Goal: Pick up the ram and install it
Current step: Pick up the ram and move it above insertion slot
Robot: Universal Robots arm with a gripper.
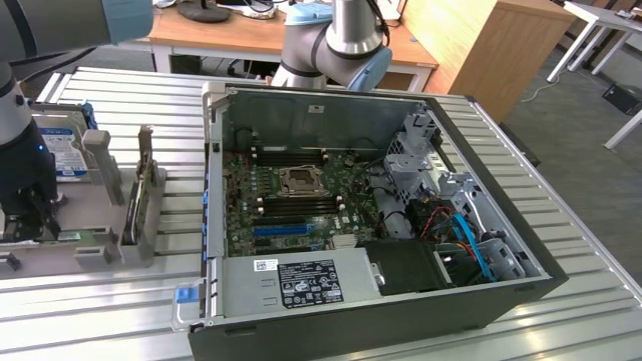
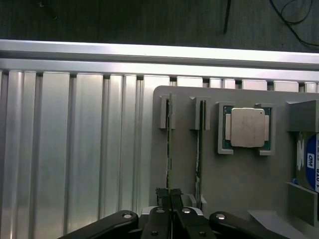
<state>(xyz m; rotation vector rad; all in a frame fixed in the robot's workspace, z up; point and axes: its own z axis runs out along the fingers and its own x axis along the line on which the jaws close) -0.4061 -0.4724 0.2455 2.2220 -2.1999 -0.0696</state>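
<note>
The ram (image 2: pixel 169 149) is a thin green stick seen edge-on, standing in a slot of the grey holder tray (image 2: pixel 234 179). My gripper (image 2: pixel 170 199) is right over it, and its black fingers (image 2: pixel 158 219) are shut on the stick's top edge near one end. A second stick (image 2: pixel 200 144) stands in the parallel slot beside it. In the exterior view my arm (image 1: pixel 20 150) reaches down over the tray (image 1: pixel 60 259) at that view's left. The open computer case (image 1: pixel 331 101) lies to its right, motherboard (image 1: pixel 291 188) facing up.
A processor chip (image 2: pixel 246 127) sits in a pocket of the tray, and a hard drive with a blue label (image 2: pixel 310 167) stands beyond it. A card with a metal bracket (image 1: pixel 135 203) stands upright in the tray, at its end nearest the case. Ribbed aluminium table (image 2: pixel 75 149) surrounds everything.
</note>
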